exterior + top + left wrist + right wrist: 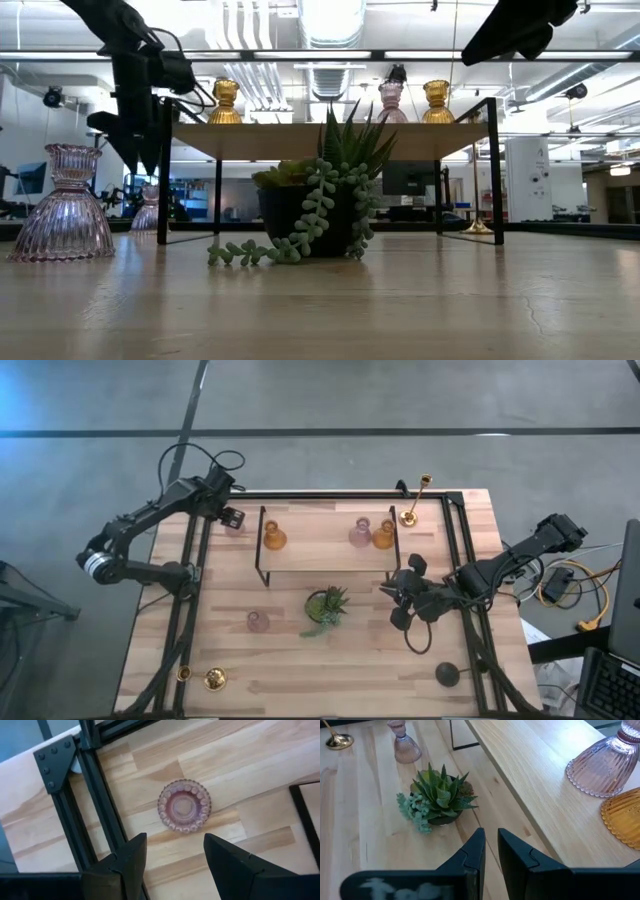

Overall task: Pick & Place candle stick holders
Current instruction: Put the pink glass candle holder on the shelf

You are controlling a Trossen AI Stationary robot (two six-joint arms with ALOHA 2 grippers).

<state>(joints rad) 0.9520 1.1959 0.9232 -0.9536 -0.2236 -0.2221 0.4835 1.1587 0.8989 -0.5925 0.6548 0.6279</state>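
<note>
A squat pink glass holder [184,806] stands on its round base on the table at the far left, left of the shelf [330,558]. My left gripper [175,838] hangs open above it, pointing steeply down, its fingers clear of the glass; the high view shows it there too [232,520]. On the shelf stand an amber holder [272,538], a pink one [360,533] and another amber one [384,536]. Another pink holder [259,621] stands on the table. My right gripper [490,832] waits shut and empty right of the plant [326,606].
A gold candlestick [414,501] is at the far right, another gold one [213,679] at the near left, a black one [447,675] at the near right. Black frame rails [102,815] run along the table's left side, close beside the pink holder.
</note>
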